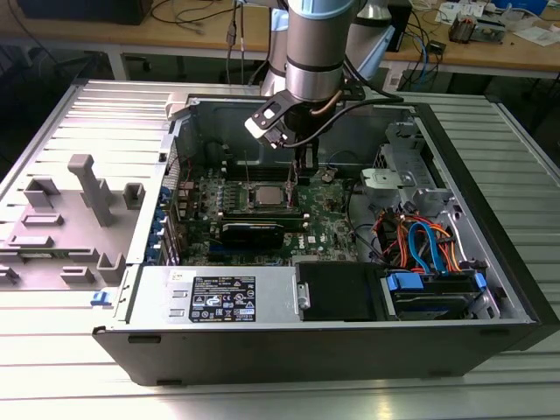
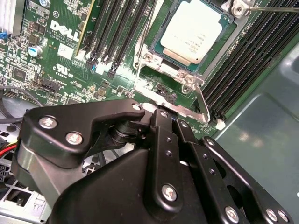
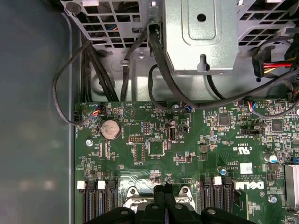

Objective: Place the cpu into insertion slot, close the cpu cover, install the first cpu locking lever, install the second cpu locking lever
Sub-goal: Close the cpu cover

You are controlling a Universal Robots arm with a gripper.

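Note:
The cpu (image 2: 194, 30), a flat square chip with a silver-grey top, lies in the insertion slot (image 2: 157, 46) on the green board; it also appears in the exterior view (image 1: 267, 194). The silver cpu cover (image 2: 170, 67) stands raised at the socket's edge, leaving it uncovered. One thin wire locking lever (image 2: 144, 37) runs along one side of the socket and another (image 2: 275, 8) sits at its far corner. My gripper (image 3: 163, 192) hangs just beside the socket, its black fingers pressed together with nothing visible between them. Its tips (image 2: 156, 112) sit close to a silver tab at the socket's edge.
Long black memory slots (image 2: 117, 28) flank the socket on both sides. A grey drive cage (image 3: 201, 32) with black cables and a coin battery (image 3: 110, 127) lie beyond the gripper. The case walls (image 1: 490, 201), the power supply (image 1: 227, 297) and coloured cables (image 1: 420, 241) surround the board.

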